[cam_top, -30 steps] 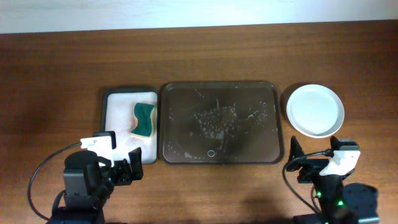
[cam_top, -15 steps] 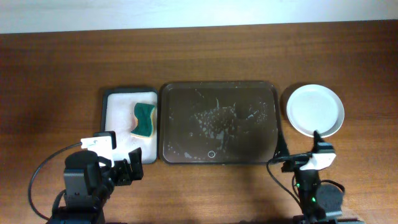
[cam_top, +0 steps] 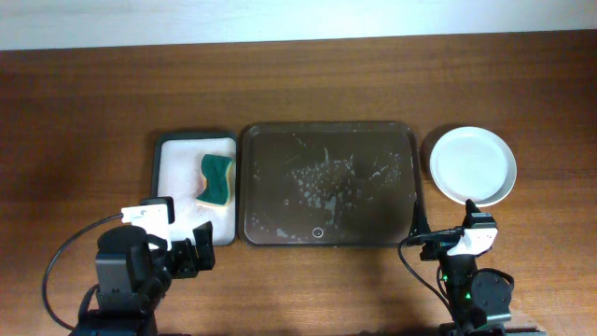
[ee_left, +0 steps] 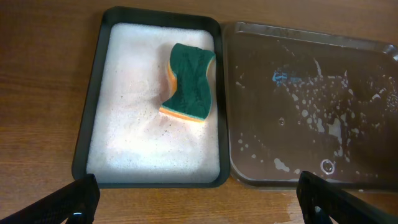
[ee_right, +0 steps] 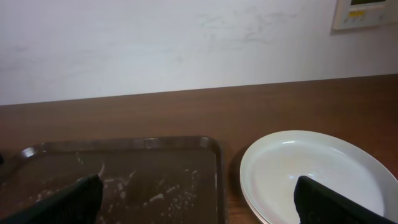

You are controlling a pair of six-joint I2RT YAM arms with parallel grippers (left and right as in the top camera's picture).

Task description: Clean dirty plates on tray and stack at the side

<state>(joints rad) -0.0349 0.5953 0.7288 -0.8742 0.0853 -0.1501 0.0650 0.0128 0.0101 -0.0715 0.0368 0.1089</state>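
The dark brown tray lies mid-table, wet-speckled, with no plate on it; it also shows in the left wrist view and the right wrist view. A white plate sits on the table right of the tray, with no stain showing, also in the right wrist view. I cannot tell how many plates are stacked there. My left gripper is open and empty, in front of the small tray. My right gripper is open and empty, in front of the gap between tray and plate.
A small black-rimmed tray with white foam stands left of the brown tray and holds a green and yellow sponge, also seen in the left wrist view. A wall runs along the table's far edge.
The right arm has swung left and turned, so its gripper now sits by the brown tray's front right corner. The left arm has not moved.
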